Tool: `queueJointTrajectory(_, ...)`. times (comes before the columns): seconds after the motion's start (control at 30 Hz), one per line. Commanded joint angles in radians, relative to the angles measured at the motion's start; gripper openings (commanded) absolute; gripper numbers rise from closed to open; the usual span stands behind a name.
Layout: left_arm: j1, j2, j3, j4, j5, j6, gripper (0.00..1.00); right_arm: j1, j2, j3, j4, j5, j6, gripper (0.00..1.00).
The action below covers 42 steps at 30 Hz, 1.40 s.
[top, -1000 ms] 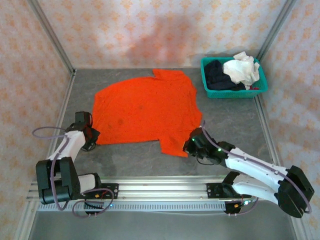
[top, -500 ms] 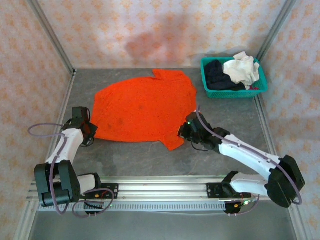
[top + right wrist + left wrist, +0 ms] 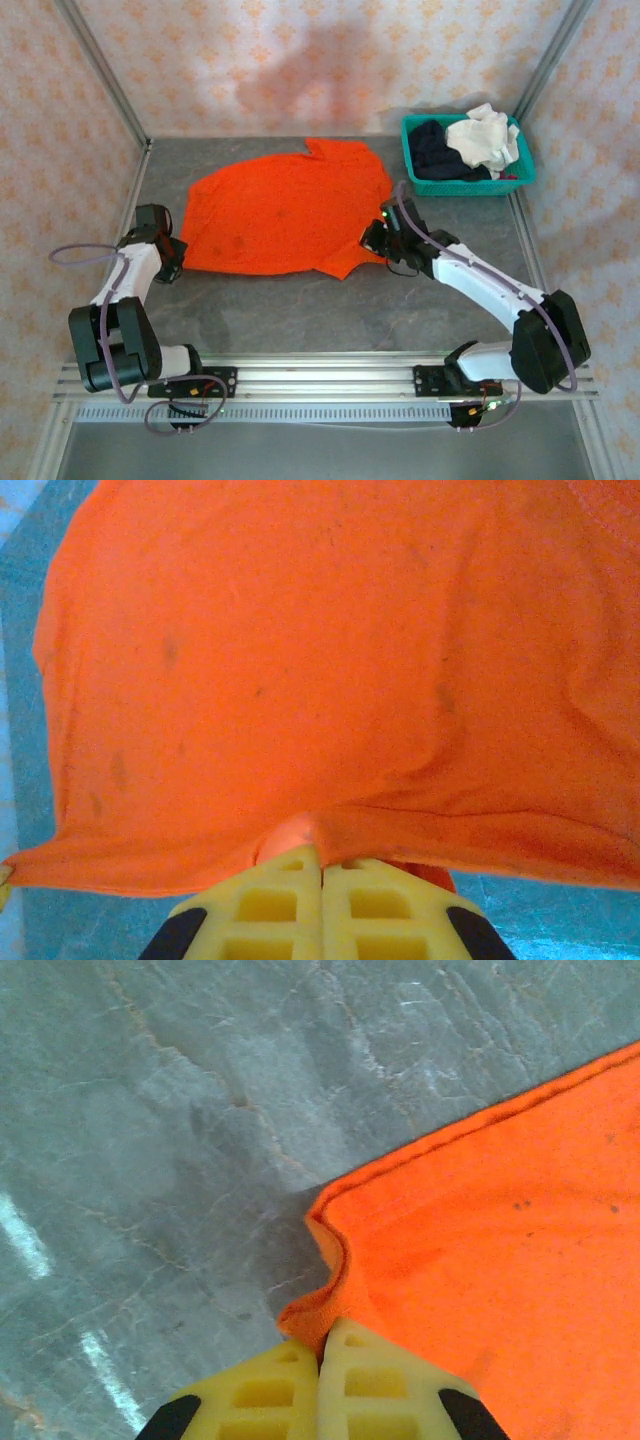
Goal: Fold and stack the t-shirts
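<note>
No readable text, label, brand, number or sign anywhere; orange t-shirt [image 3: 285, 215] plain, unprinted.

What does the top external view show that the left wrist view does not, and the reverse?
Top view: the whole orange t-shirt spread out, the right gripper at its near edge, the teal basket holding a white t-shirt and a navy t-shirt. Left wrist view: yellow fingertips pinching a curled hem corner, close up. Both: the left gripper, orange cloth, grey table.
</note>
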Motion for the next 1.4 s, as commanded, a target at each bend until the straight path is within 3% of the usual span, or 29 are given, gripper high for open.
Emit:
queueJointTrajectory(0.0,0.006,0.032,0.056,-0.004,0.013,-0.012,0.0,-0.005,0.017,0.064,0.014,-0.017,-0.036,0.0)
queueJointTrajectory(0.87,0.006,0.225,0.271,-0.018,0.019,0.011,0.0,-0.103,0.27,0.344,-0.042,-0.088,-0.198,0.0)
queueJointTrajectory(1.37,0.001,0.307,0.373,-0.058,0.008,0.067,0.0,-0.182,0.452,0.596,-0.185,-0.181,-0.372,0.0)
